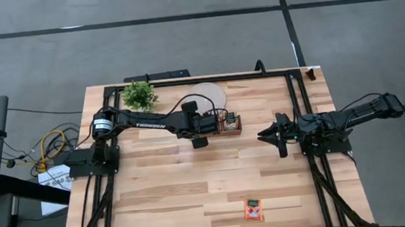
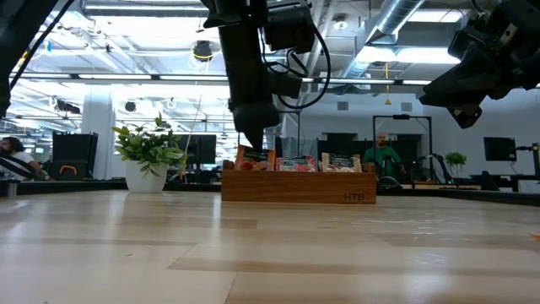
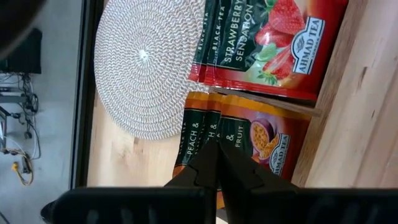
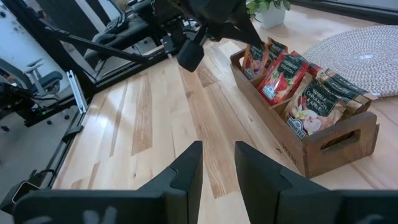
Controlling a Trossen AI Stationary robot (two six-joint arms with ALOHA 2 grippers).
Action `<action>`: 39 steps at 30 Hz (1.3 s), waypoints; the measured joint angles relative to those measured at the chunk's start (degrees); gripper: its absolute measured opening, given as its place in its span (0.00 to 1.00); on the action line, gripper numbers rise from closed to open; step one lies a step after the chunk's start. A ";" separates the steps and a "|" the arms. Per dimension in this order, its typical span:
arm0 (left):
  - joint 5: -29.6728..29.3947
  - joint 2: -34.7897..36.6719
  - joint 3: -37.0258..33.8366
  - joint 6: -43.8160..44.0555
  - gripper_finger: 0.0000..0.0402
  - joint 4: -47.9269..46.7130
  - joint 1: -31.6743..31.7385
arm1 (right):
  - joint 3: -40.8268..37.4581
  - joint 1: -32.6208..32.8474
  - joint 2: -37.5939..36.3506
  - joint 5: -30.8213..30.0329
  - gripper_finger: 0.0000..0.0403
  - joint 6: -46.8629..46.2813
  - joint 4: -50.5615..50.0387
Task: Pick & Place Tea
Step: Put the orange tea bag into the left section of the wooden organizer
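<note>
Pale plank table (image 1: 195,195) under you; left gripper (image 3: 214,163) pinched shut above peach sachets (image 3: 249,134); right gripper (image 4: 217,163) part-open, empty.

Even, fairly bright overhead light covers the counter (image 1: 194,188), with only soft short shadows under the arms in the high view. In the low view, ceiling light strips (image 2: 143,10) glare white and the arms read as dark silhouettes; the near counter is blurred. In the left wrist view, the fingers (image 3: 205,171) sit out of focus.
</note>
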State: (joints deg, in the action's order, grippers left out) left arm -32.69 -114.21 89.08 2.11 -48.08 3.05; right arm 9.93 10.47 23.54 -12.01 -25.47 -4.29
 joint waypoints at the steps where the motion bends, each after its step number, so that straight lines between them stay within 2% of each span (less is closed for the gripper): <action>1: -0.02 0.00 0.00 0.34 0.00 0.05 -0.02 | 0.00 0.00 0.00 0.00 0.21 -0.01 0.00; 24: 0.07 0.00 0.00 1.40 0.00 1.81 -0.11 | 0.00 -0.01 0.00 0.00 0.21 0.00 0.00; 39: 0.14 -0.01 0.02 1.81 0.00 -1.37 -0.11 | 0.00 -0.01 -0.01 0.00 0.21 0.00 0.00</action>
State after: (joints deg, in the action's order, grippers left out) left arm -32.55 -114.23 89.10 3.92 -49.45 2.94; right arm 9.93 10.46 23.53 -12.01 -25.47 -4.29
